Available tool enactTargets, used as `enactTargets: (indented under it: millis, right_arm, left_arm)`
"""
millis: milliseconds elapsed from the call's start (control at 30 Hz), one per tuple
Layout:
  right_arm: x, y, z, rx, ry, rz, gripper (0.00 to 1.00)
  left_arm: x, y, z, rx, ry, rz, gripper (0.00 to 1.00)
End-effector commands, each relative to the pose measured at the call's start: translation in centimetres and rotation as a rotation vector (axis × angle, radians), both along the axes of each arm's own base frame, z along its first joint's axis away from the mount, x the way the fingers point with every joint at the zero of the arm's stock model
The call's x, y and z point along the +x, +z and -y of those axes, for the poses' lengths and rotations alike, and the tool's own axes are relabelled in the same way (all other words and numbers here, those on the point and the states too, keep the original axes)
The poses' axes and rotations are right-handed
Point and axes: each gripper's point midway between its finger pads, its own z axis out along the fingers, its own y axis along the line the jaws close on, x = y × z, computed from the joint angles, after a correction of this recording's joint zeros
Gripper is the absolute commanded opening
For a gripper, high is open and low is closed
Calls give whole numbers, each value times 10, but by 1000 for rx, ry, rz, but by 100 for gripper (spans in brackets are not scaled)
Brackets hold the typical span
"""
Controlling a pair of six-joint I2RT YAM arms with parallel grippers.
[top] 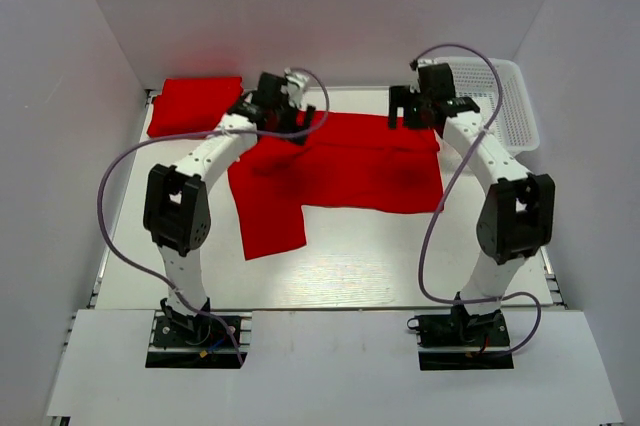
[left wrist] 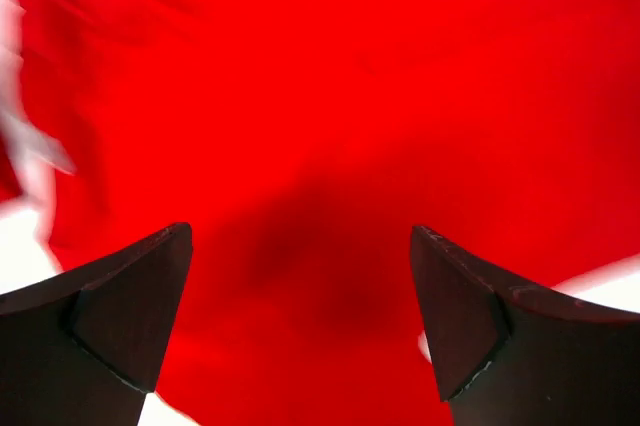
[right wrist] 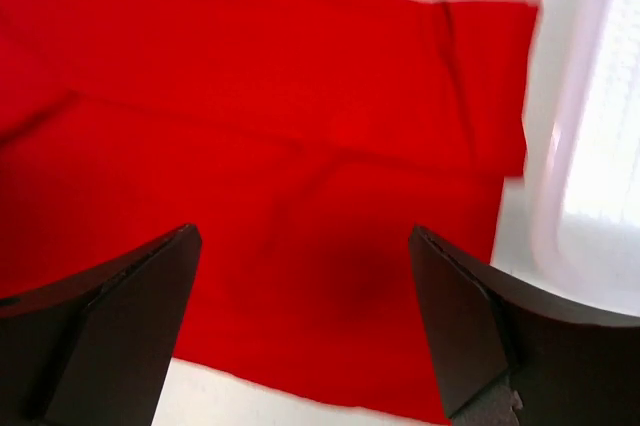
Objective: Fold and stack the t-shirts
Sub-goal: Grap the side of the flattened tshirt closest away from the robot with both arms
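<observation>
Top external view shows both arms stretched forward, left claw and right claw wide open, empty, poised over the far edge of the spread t-shirt.

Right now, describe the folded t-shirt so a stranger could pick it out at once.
Start at the table and go to its far left corner, opposite the mesh basket. The folded red t-shirt lies there, a compact rectangle, unlike the larger red t-shirt spread mid-table.
</observation>
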Motion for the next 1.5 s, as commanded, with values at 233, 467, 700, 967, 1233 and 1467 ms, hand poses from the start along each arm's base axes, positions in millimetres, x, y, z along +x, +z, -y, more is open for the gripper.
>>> enactTargets:
  millis: [233, 467, 700, 967, 1233, 1467]
  right_arm:
    - [-85, -36, 60, -49, -289, -128, 90]
    - [-140, -79, 81, -52, -380, -231, 90]
    - [-155, -91, 96, -59, -438, -252, 90]
    - [-152, -82, 106, -36, -469, -221, 90]
    - [-152, -83, 105, -10, -456, -233, 90]
    - [-154, -79, 109, -4, -466, -223, 90]
  left_arm:
    - [-123, -87, -20, 182, 152, -286, 100]
    - [-234, -57, -31, -131, 271, -370, 100]
    - [-301, -95, -59, -182, 505, -538, 100]
    - [-292, -107, -82, -227, 734, -454, 100]
    - [-298, -140, -102, -89, 835, -496, 86]
    - [-300, -158, -107, -54, 872, -528, 64]
